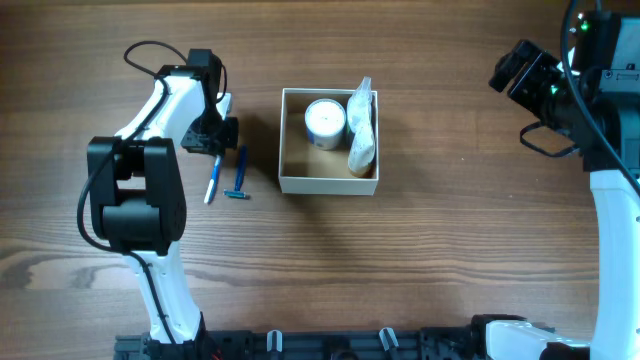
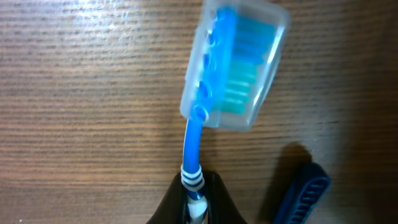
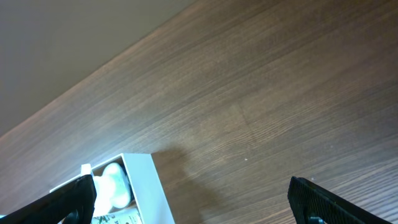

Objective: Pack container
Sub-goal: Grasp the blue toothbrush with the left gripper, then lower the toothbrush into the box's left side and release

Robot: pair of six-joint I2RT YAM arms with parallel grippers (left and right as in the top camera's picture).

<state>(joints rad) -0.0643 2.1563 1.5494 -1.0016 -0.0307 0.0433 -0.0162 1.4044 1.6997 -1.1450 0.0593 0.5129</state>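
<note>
The container [image 1: 290, 140], a square white-walled box with a tan inside, stands mid-table and holds a round white jar [image 1: 325, 122] and a clear plastic packet [image 1: 362, 130]. Its corner shows in the right wrist view [image 3: 146, 186]. My left gripper [image 1: 215, 138] is left of the container, low over the table. In the left wrist view it [image 2: 198, 200] is shut on the handle of a blue toothbrush [image 2: 194, 140] whose head sits in a clear cap [image 2: 239, 68]. My right gripper [image 1: 520, 70] is far right, raised, open and empty [image 3: 199, 205].
A dark blue razor [image 1: 239, 172] lies on the wood just right of the toothbrush handle [image 1: 212, 187], between the left gripper and the container; it also shows in the left wrist view [image 2: 303, 190]. The arm bases stand at the front edge.
</note>
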